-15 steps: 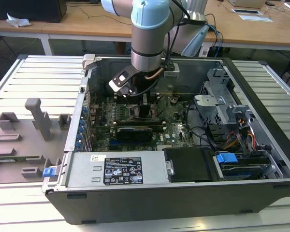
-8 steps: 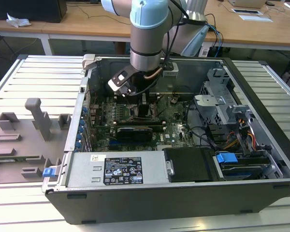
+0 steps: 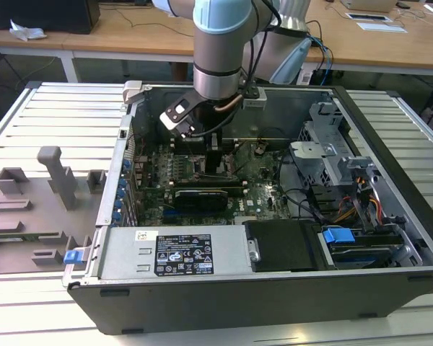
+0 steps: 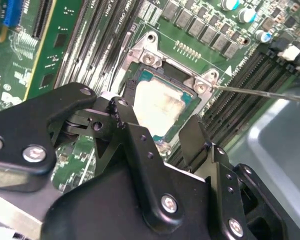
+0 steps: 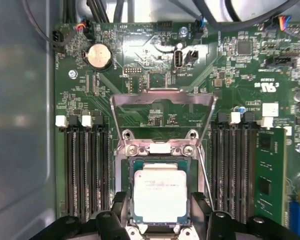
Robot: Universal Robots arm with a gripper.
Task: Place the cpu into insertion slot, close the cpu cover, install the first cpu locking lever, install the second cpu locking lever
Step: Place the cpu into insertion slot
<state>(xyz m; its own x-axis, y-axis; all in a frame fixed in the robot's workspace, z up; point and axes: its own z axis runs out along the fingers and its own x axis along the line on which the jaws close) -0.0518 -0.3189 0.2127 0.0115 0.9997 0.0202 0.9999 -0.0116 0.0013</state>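
The cpu (image 5: 160, 192), a silvery square chip, lies flat in the insertion slot (image 5: 129, 172) on the green motherboard; the second wrist view shows the cpu (image 4: 157, 100) in the slot (image 4: 140, 72) too. The cpu cover (image 5: 162, 97) stands swung open beyond the socket. A thin locking lever (image 5: 205, 175) runs along one side of the socket and appears again as a lever (image 4: 260, 92) in the second wrist view. My gripper (image 5: 160, 200) hangs just over the chip, open. Its black fingers (image 4: 122, 112) straddle the chip with small gaps. In the exterior view the gripper (image 3: 216, 155) is down inside the computer case.
Long black memory slots (image 5: 85, 170) flank the socket on both sides, and a green card (image 5: 267, 170) stands beyond one bank. The case walls (image 3: 274, 303), a power supply (image 3: 180, 252) and a drive cage (image 3: 332, 155) close in around the board. Grey fixtures (image 3: 58, 176) stand at the exterior view's left.
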